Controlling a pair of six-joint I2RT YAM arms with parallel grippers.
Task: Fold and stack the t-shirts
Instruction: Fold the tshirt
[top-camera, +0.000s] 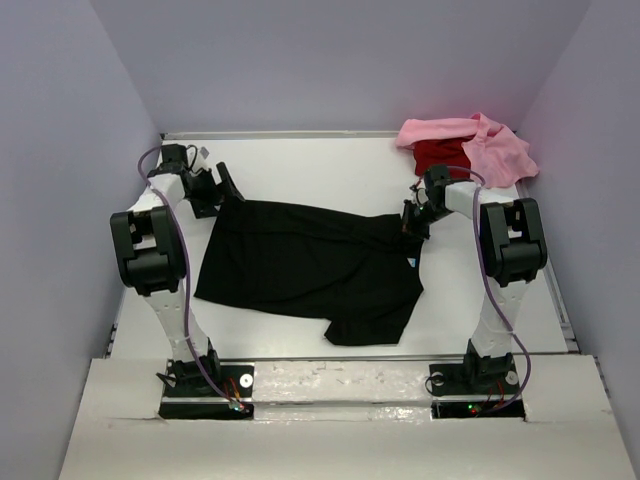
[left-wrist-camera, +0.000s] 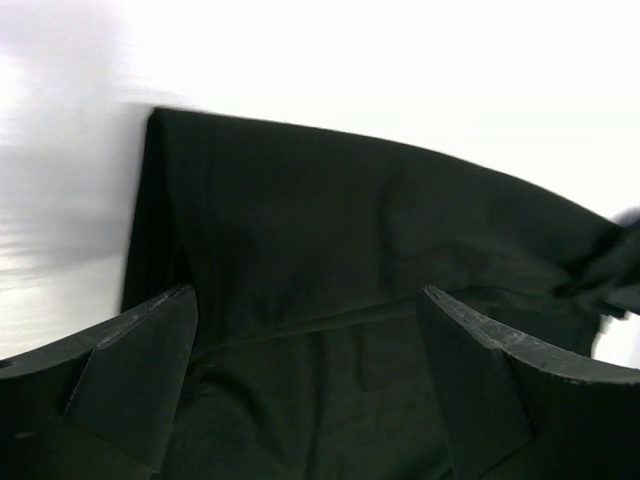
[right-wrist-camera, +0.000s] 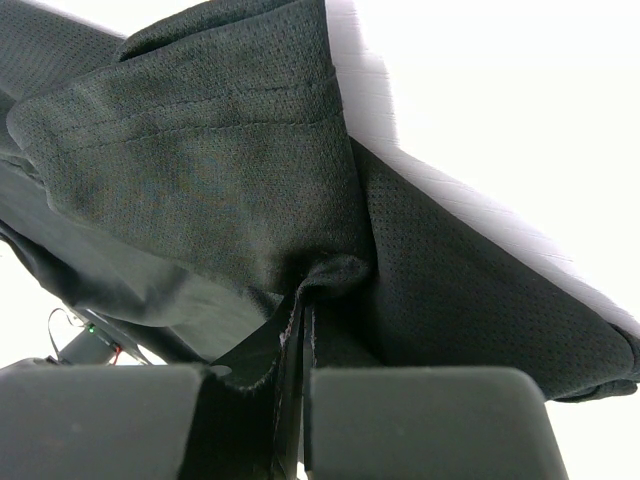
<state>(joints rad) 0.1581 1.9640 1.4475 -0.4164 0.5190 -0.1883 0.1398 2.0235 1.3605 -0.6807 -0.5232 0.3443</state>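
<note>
Boxed in on three sides by plain pale-lilac panels: back wall (top-camera: 340, 60), left wall (top-camera: 50, 200), right wall (top-camera: 610, 200). Below, a flat white counter (top-camera: 300, 165) with a thin rim (top-camera: 300, 134) along the far and right edges, fronted by a scuffed white ledge (top-camera: 340, 440). Lit brightly and evenly, with only soft shadows.

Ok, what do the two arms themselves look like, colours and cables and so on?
Both the left arm and the right arm have white links with bulky black joint housings. A lavender cable loops along each, and they stand on black bases. The fingers are flat, matte black wedges.
</note>
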